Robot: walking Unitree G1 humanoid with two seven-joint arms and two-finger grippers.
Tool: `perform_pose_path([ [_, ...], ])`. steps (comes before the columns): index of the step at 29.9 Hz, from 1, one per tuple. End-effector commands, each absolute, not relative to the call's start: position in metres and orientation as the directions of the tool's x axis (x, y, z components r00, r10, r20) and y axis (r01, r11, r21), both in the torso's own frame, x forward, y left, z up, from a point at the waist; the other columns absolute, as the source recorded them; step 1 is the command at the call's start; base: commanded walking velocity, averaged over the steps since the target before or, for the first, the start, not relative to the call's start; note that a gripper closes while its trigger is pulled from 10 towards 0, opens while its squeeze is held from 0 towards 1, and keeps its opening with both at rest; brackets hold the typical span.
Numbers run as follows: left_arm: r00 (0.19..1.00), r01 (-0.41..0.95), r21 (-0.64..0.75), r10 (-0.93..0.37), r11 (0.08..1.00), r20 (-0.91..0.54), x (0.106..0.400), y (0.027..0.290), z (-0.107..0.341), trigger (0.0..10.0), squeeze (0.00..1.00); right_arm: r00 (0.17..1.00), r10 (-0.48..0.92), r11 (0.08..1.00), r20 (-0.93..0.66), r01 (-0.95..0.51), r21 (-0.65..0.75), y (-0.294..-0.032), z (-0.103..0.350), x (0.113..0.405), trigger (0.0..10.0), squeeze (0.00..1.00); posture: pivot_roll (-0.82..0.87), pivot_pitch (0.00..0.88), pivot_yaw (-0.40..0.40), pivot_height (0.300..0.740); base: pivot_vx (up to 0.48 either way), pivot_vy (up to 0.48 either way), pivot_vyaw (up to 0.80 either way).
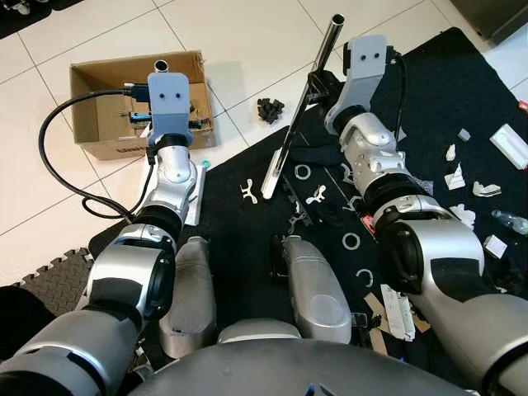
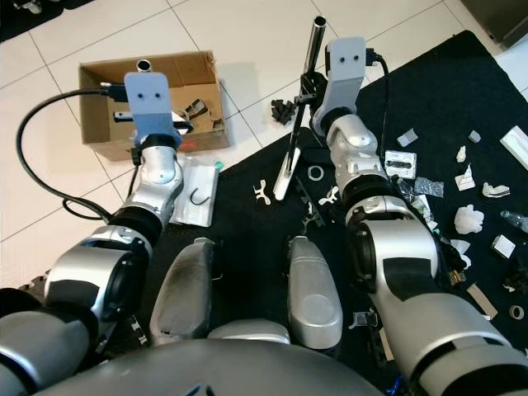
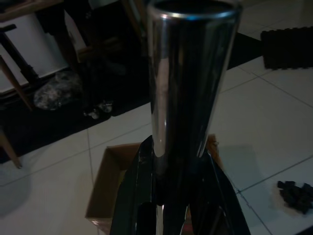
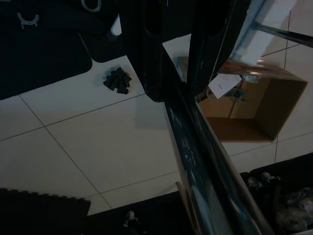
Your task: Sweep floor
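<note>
While my right gripper clamped the stiff broom handle to the right of the cardboard box (slick metal, light), my left gripper clamped another tube.

My head cameras are looking steeply down past my arms at the mat and tiles, sharing the box at 11 o'clock. Both wrist cameras are peering close along metal tubes, also catching that box.

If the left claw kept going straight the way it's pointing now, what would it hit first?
Probably nothing close by: the left claw, shut on a metal tube, points over the cardboard box's open top. It points almost level, so it would pass above.
</note>
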State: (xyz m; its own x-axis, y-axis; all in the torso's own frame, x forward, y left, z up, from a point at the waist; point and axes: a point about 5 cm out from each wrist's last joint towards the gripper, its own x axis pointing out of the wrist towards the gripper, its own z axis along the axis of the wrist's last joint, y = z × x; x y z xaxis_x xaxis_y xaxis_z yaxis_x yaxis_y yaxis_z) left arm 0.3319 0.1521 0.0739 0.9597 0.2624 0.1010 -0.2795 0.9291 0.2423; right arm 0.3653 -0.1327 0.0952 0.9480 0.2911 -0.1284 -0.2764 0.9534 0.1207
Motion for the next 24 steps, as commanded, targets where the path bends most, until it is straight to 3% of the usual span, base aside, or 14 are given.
perform_pose_path([
  [1, 0.96, -0.279, 0.298, 0.255, 0.913, 0.12, 0.3311, 0.1561, 0.0736, 10.0, 0.0, 0.95, 0.285, 0.956, -0.128, -0.271, 0.113, -0.1349, 0.0931, 0.3642, 10.0, 0.0, -0.04, 0.144, -0.023, 0.74, 0.0, 0.0, 0.0],
  [15, 0.957, -0.283, 0.332, 0.241, 0.9, 0.162, 0.3306, 0.152, 0.0764, 10.0, 0.0, 0.949, 0.287, 0.955, -0.128, -0.273, 0.113, -0.1352, 0.0933, 0.3643, 10.0, 0.0, -0.04, 0.143, -0.025, 0.74, 0.0, 0.0, 0.0],
  [19, 0.964, -0.266, 0.133, 0.259, 0.955, 0.068, 0.332, 0.1519, 0.073, 10.0, 0.0, 0.95, 0.285, 0.956, -0.13, -0.272, 0.113, -0.1357, 0.0931, 0.3644, 10.0, 0.0, -0.04, 0.144, -0.025, 0.74, 0.0, 0.0, 0.0],
  [24, 0.965, -0.26, 0.09, 0.256, 0.961, 0.054, 0.3326, 0.1512, 0.073, 10.0, 0.0, 0.95, 0.285, 0.956, -0.131, -0.272, 0.112, -0.1359, 0.093, 0.3643, 10.0, 0.0, -0.04, 0.144, -0.025, 0.74, 0.0, 0.0, 0.0],
])
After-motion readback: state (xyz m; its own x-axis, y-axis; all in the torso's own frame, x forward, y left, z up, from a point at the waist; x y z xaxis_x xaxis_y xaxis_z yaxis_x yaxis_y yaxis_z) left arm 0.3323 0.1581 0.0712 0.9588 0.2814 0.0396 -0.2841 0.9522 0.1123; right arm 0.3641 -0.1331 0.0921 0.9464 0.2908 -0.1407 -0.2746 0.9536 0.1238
